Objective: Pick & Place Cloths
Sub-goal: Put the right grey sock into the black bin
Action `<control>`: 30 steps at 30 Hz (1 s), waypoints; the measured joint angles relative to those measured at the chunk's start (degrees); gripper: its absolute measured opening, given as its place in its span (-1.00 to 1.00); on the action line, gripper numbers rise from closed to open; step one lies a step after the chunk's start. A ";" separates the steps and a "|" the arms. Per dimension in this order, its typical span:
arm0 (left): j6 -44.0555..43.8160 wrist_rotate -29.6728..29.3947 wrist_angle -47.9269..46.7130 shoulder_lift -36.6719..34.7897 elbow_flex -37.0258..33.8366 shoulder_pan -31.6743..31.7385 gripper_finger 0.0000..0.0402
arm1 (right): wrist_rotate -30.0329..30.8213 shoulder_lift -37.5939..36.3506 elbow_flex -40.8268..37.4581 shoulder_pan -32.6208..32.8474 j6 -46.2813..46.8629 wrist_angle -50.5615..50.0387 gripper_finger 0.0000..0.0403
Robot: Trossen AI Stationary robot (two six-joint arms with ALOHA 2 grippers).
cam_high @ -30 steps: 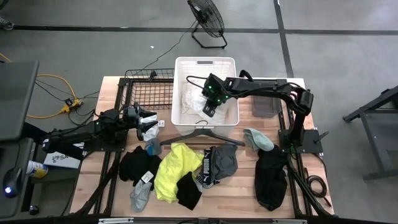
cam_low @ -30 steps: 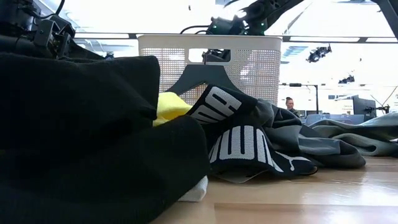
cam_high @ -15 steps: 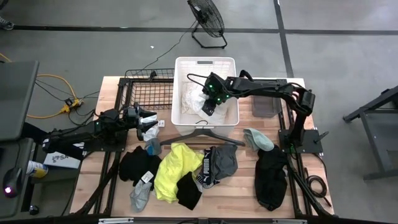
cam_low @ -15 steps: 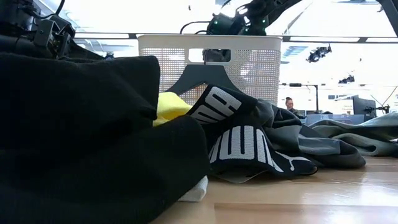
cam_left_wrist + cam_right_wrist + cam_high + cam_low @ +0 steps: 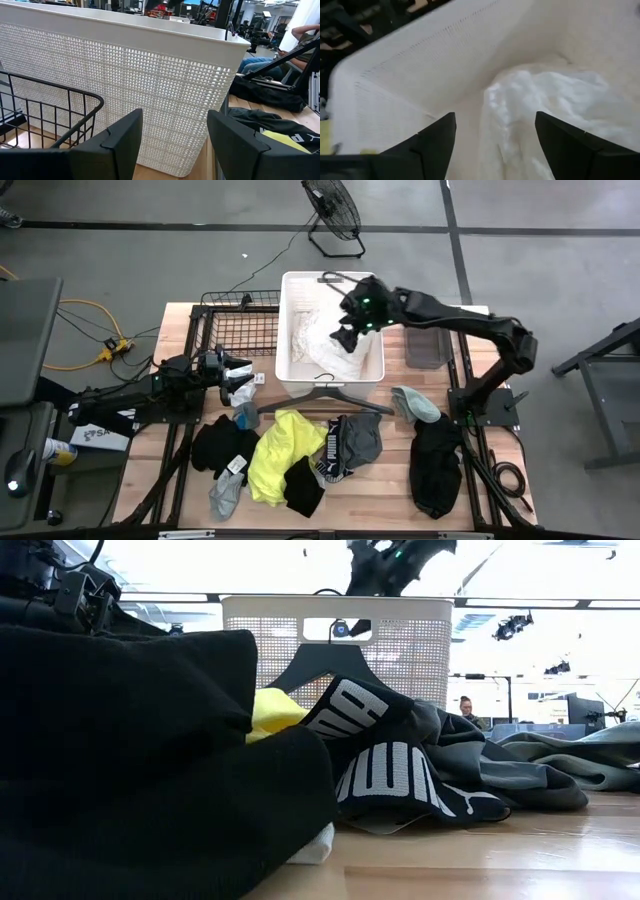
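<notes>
A white slatted basket (image 5: pixel 330 288) stands at the table's far middle, with a white lacy cloth (image 5: pixel 318 345) lying in it. My right gripper (image 5: pixel 345 337) hangs open above the basket, over that cloth (image 5: pixel 545 100), with nothing between its fingers. On the near half of the table lie a neon yellow cloth (image 5: pixel 275 452), black cloths (image 5: pixel 222 448) (image 5: pixel 436 465), a dark lettered one (image 5: pixel 350 442) and a small grey one (image 5: pixel 228 495). My left gripper (image 5: pixel 238 375) waits open and level at the left, facing the basket's wall (image 5: pixel 140 85).
A dark clothes hanger (image 5: pixel 322 395) lies just near of the basket. A black wire rack (image 5: pixel 235 325) stands left of the basket and a dark tray (image 5: pixel 425 350) right of it. A pale grey-green cloth (image 5: pixel 415 402) lies near the right arm's base. People sit in the room beyond (image 5: pixel 305 35).
My right gripper has risen from inside the basket to above its rim and drawn back a little toward the table's far right. The white cloth stays lying in the basket.
</notes>
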 joint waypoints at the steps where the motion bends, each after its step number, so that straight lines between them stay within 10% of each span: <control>1: -0.01 0.00 0.02 0.00 0.00 0.01 0.09 | 0.71 -1.16 0.00 0.00 0.02 -0.71 0.30; 30: -0.01 0.00 0.00 -0.01 0.00 0.01 0.09 | 8.07 -12.35 -0.02 9.07 30.64 -51.00 0.29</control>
